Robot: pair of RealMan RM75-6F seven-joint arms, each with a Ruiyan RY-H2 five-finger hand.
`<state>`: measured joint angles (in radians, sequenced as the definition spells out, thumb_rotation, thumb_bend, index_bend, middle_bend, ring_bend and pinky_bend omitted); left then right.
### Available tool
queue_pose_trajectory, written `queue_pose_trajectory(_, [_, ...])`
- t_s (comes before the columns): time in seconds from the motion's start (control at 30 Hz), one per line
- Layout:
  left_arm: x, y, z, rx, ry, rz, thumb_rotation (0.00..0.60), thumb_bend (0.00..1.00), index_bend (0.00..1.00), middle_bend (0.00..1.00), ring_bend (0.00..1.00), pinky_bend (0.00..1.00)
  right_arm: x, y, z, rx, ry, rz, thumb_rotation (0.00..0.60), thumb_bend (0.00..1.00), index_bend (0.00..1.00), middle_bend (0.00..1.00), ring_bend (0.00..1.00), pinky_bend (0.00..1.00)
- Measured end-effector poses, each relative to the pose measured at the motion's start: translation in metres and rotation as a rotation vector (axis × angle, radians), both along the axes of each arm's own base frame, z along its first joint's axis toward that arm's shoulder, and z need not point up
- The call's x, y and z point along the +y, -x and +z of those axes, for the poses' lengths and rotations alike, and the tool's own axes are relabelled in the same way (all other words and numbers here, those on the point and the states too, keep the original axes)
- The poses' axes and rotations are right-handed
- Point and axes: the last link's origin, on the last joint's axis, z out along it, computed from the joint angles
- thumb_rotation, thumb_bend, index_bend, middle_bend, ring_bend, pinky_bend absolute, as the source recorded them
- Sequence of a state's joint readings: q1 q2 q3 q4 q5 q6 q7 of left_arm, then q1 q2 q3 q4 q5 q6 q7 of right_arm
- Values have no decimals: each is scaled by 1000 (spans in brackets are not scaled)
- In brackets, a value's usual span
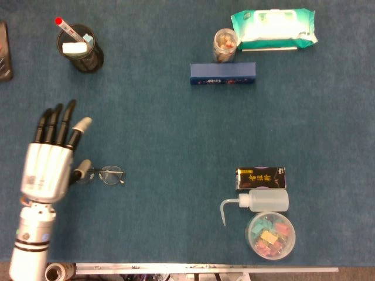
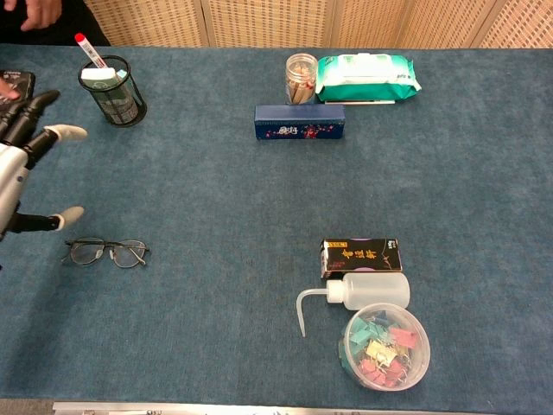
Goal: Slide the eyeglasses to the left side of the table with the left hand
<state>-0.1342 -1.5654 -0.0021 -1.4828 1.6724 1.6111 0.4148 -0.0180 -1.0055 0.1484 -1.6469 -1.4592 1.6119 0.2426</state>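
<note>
At the far left, the silver left hand with black fingers [image 1: 45, 164] lies flat above the table, fingers spread and holding nothing. In the chest view it stands clear of the glasses, thumb tip just up and left of them; the head view alone could not settle whether they touch. Just right of it lie the thin wire-framed eyeglasses [image 1: 105, 174], lenses down on the blue felt tabletop [image 1: 176, 140], well over on the left side and near the front. They appear to be where the task wants them.

The risk I judge from here is the thumb: if the hand swings back right or drops, it could hook a temple arm and drag or flip the light frame.

Farther right, and well apart, sit a black mesh pen cup [image 1: 81, 48], a dark blue oblong box [image 1: 222, 73] and a clear squeeze bottle [image 1: 261, 202]. The right hand is not visible in either view.
</note>
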Motion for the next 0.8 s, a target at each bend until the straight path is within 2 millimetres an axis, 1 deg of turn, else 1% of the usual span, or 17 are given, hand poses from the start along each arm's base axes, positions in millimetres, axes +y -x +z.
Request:
queue_pose_trajectory(0.23, [1, 9, 49, -24, -77, 3, 600, 120, 231, 0, 14, 97, -2, 0, -4, 10, -17, -5, 600, 0, 357, 366, 267, 447])
queue_pose_trajectory(0.47, [2, 28, 100, -10, -108, -17, 600, 121, 234, 0, 14, 97, -4, -1, -9, 22, -31, -9, 600, 0, 357, 369, 267, 447])
queue_pose_trajectory(0.57, [-1, 34, 116, 13, -148, -20, 600, 121, 239, 0, 14, 97, -5, -2, -11, 27, -39, -8, 600, 0, 357, 370, 267, 447])
queue_pose_trajectory(0.67, [-5, 39, 128, 33, -180, -16, 600, 121, 249, 2, 14, 97, -5, -2, -12, 30, -41, -9, 600, 0, 357, 370, 267, 447])
queue_pose_trajectory(0.8, [-11, 45, 139, 41, -220, -4, 600, 121, 269, 37, 14, 97, -6, -2, -14, 37, -48, -12, 600, 0, 357, 370, 267, 446])
